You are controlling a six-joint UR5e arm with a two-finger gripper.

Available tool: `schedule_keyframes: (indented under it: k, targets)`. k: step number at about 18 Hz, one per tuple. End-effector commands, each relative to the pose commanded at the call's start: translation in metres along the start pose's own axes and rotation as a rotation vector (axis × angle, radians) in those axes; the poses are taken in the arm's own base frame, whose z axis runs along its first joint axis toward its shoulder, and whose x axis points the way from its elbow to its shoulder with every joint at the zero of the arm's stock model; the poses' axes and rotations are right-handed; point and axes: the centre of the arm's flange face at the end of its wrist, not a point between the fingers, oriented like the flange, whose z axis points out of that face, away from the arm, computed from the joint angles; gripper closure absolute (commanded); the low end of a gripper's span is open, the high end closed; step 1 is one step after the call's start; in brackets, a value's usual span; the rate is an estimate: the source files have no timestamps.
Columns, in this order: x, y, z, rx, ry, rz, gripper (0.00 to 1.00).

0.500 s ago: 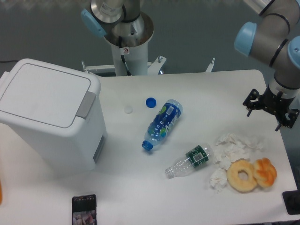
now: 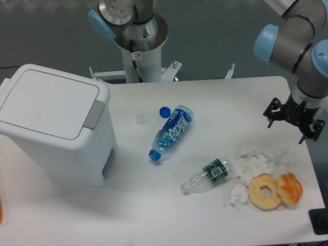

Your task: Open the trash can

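Note:
The white trash can (image 2: 51, 123) stands at the left of the table with its flat lid shut; the grey push-button tab (image 2: 93, 114) sits at the lid's right edge. My gripper (image 2: 293, 123) hangs at the far right of the table, far from the trash can. Its fingers point down and stand apart, with nothing between them.
A blue-label bottle (image 2: 171, 132) lies mid-table with a blue cap (image 2: 164, 110) and a white cap (image 2: 140, 120) nearby. A clear crushed bottle (image 2: 207, 176), crumpled tissues (image 2: 253, 164), a doughnut (image 2: 265, 191) and a pastry (image 2: 290, 187) lie at the right front.
The blue-label bottle has rolled slightly up and left. The phone at the front edge is gone from view. My gripper has hardly moved.

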Motion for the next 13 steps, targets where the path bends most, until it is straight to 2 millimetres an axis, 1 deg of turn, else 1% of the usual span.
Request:
schedule_keyframes:
  k: [1,3,4,5,6,8,9,11,12,13]
  targets:
    - [0.008,0.000,0.000,0.006,-0.031,-0.002,0.00]
    - [0.030,-0.016,-0.006,0.013,-0.050,-0.059,0.00]
    - [0.034,-0.023,-0.012,0.014,-0.055,-0.092,0.00]
    - [0.040,-0.033,-0.019,0.019,-0.064,-0.104,0.00]
    - [0.049,-0.048,-0.029,0.022,-0.074,-0.108,0.00]
    - [0.076,-0.075,-0.044,0.035,-0.072,-0.163,0.00]
    - [0.089,-0.091,-0.057,0.047,-0.088,-0.197,0.00]
    - [0.112,-0.124,-0.077,0.072,-0.110,-0.256,0.00]
    - [0.122,-0.137,-0.085,0.083,-0.118,-0.272,0.00]
    - [0.132,-0.149,-0.088,0.089,-0.117,-0.274,0.00]
